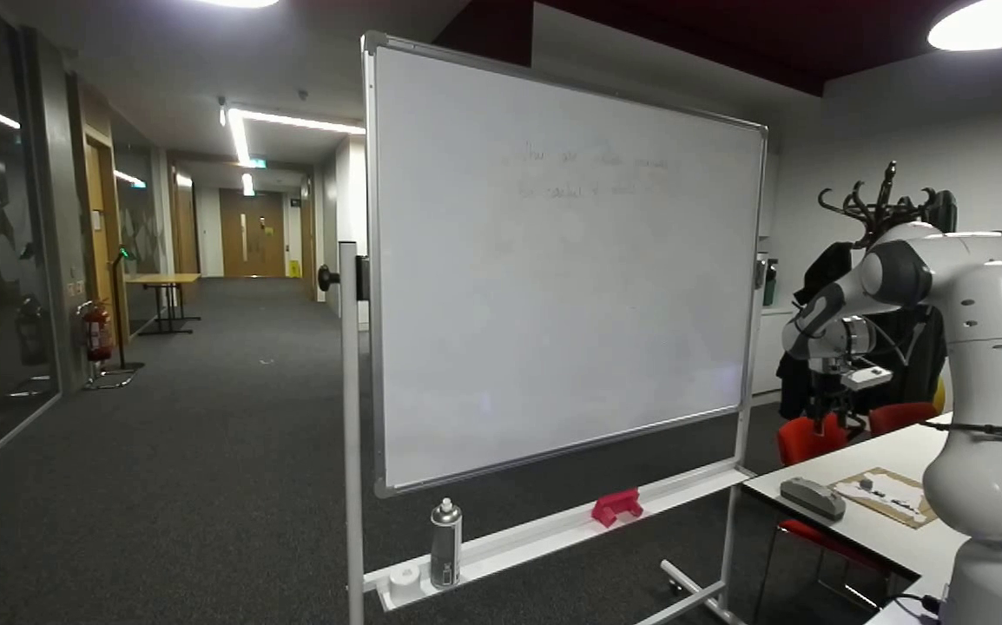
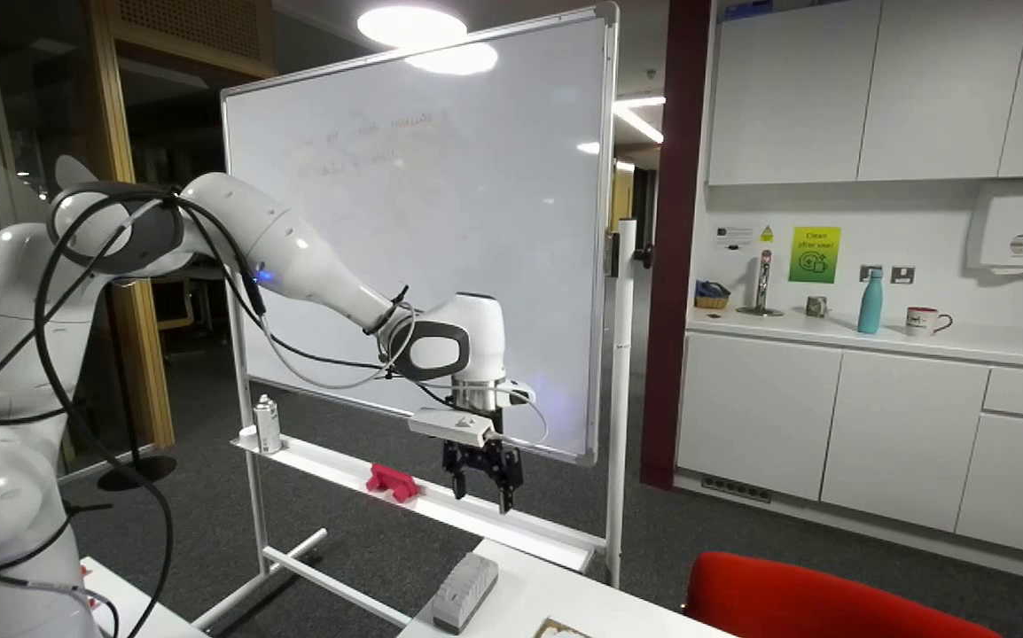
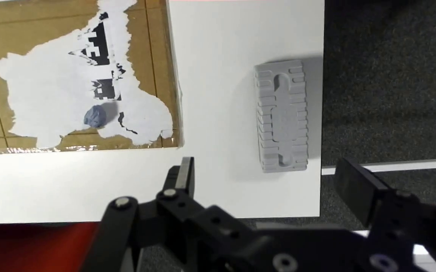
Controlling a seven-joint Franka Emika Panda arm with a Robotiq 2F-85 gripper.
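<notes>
The hand [image 2: 482, 496] is suspended above the surface [image 3: 218, 94], its fingers spread wide with nothing between them. The nearest item is the grey block [image 3: 284, 119], a ribbed, eraser-like piece lying flat right of centre in the wrist view, close to the surface's right edge. Its flat seating probably keeps it stable. Its long axis runs top to bottom in that frame, so the fingers, at lower left and lower right, appear set across its short side. At upper left, the cardboard [image 3: 157, 56] lies flat, carrying torn white paper [image 3: 51, 90] and a blue-grey lump [image 3: 95, 116]. The surface is white and smooth; a red chair [image 2: 813, 602] stands beside it, at lower right in an exterior view. In both exterior views, a whiteboard [image 1: 570, 278] is mounted above a tray [image 1: 536, 542], which presumably keeps the red piece [image 1: 616, 505] and the upright spray can [image 1: 446, 547] off the floor. At right in an exterior view, a counter [image 2: 1008, 346] supports a teal bottle [image 2: 870, 303] and a mug [image 2: 924, 321].
</notes>
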